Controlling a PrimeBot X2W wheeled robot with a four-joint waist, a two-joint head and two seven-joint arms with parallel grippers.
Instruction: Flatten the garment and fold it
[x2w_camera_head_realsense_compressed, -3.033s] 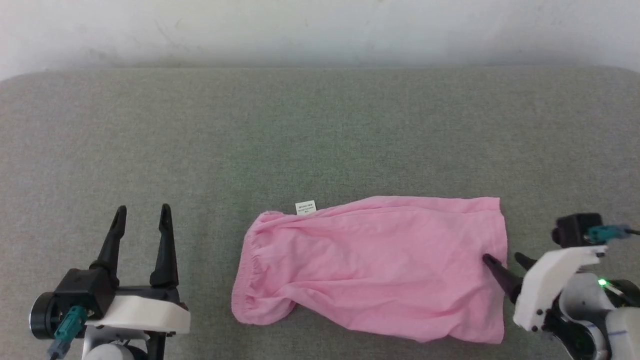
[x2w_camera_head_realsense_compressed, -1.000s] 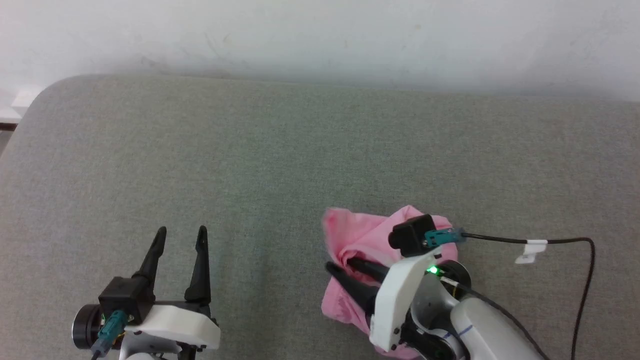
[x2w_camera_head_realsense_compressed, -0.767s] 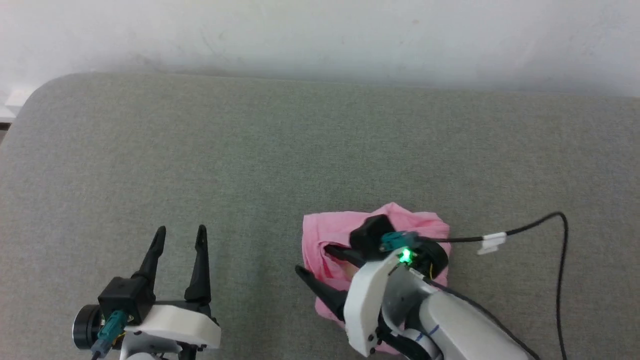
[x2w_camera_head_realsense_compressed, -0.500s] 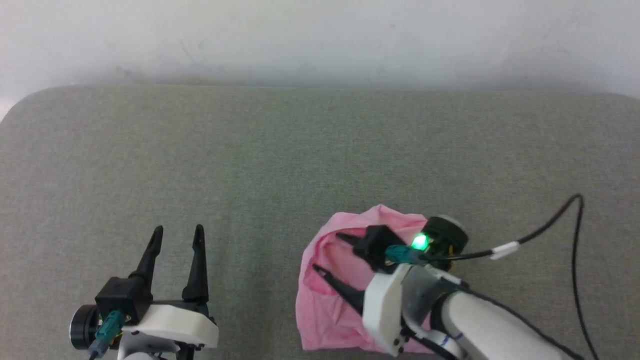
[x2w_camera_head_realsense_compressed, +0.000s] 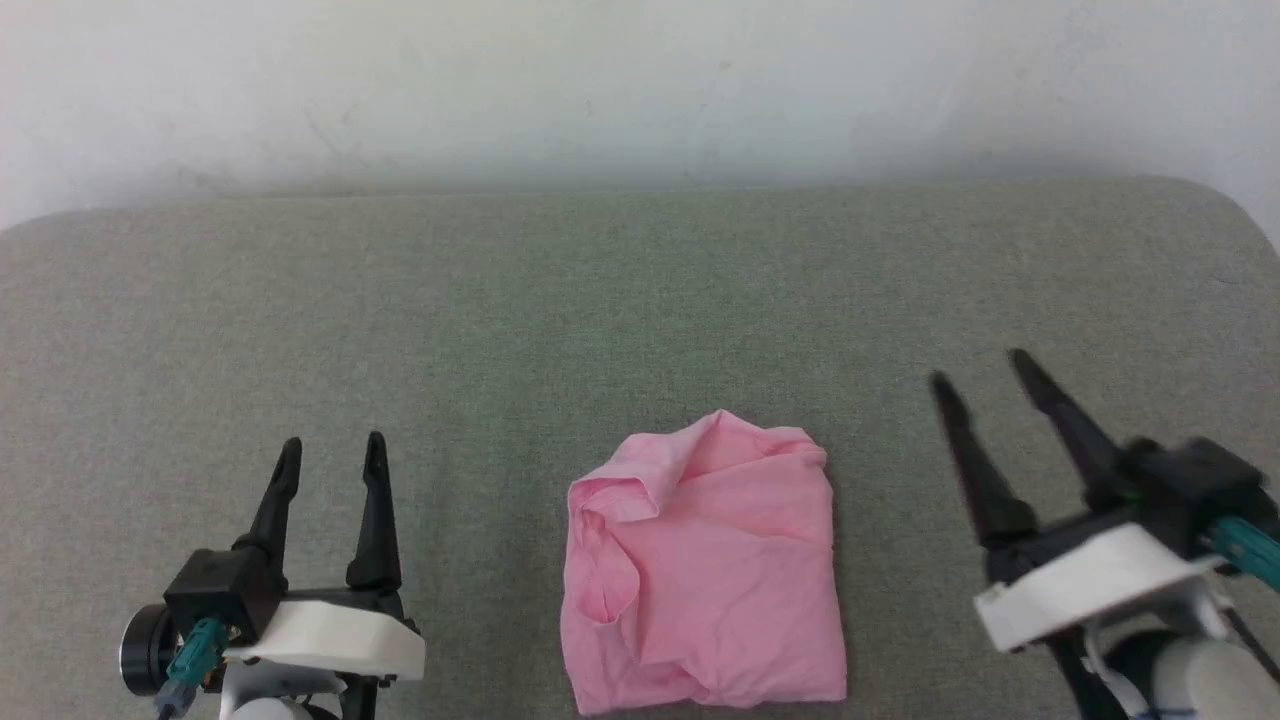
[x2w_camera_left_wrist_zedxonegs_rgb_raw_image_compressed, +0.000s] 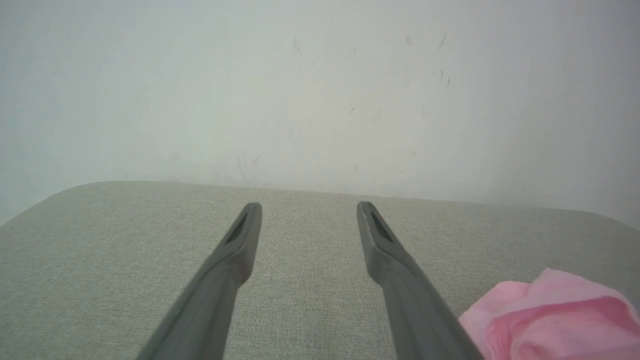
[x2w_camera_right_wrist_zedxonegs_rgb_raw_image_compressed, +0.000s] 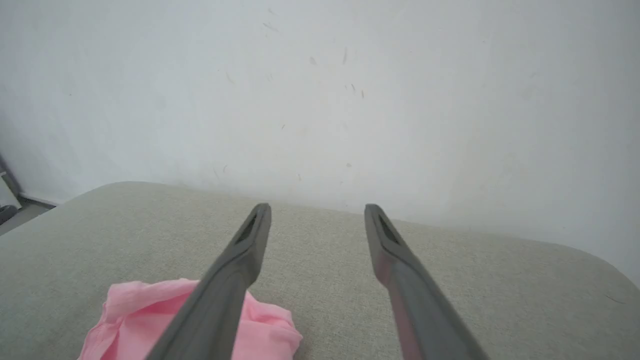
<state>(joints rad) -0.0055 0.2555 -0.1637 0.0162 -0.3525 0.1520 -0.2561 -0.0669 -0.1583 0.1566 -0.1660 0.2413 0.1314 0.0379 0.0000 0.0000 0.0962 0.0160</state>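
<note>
Garment (x2w_camera_head_realsense_compressed: 705, 575) folded over leftward, right gripper (x2w_camera_head_realsense_compressed: 980, 368) let go, drawn back right

Soft, even daylight; faint shadows, slight motion blur rightward.

Head view downward, wrist views low toward wall (x2w_camera_left_wrist_zedxonegs_rgb_raw_image_compressed: 320, 90), sharing garment (x2w_camera_head_realsense_compressed: 700, 570)

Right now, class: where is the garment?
Head view: the garment lies low centre on the grey surface, between the left tool and the right tool.
</note>
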